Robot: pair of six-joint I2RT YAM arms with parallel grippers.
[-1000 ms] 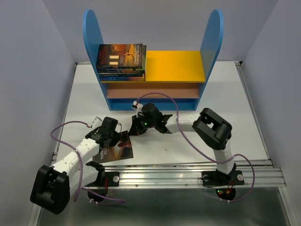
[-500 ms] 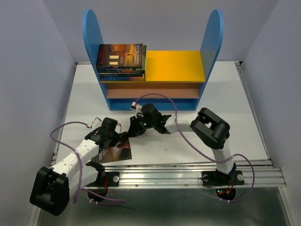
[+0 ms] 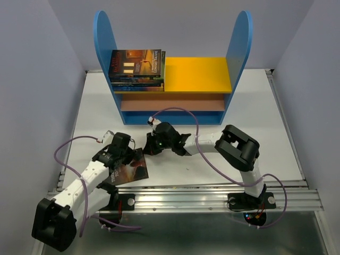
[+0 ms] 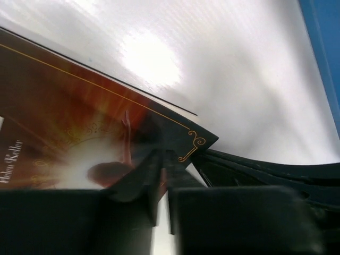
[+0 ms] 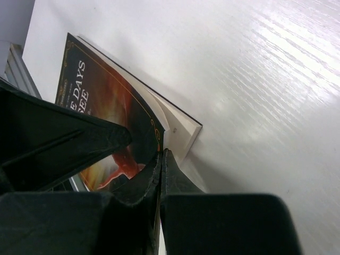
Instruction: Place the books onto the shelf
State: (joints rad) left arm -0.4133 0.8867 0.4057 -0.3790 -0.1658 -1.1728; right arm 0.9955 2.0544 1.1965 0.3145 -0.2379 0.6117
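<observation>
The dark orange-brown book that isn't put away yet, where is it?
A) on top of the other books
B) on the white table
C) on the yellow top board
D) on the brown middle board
B: the glossy dark orange-brown paperback book lies on the white table near its front edge, well short of the blue-sided wooden shelf.

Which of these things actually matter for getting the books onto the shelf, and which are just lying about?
Part of the job: the shelf; the stack of books already on its yellow top board; the loose book; the left tool and right tool, both at that book.

Just there: the table; the purple cables; the metal rail along the near edge.
</observation>
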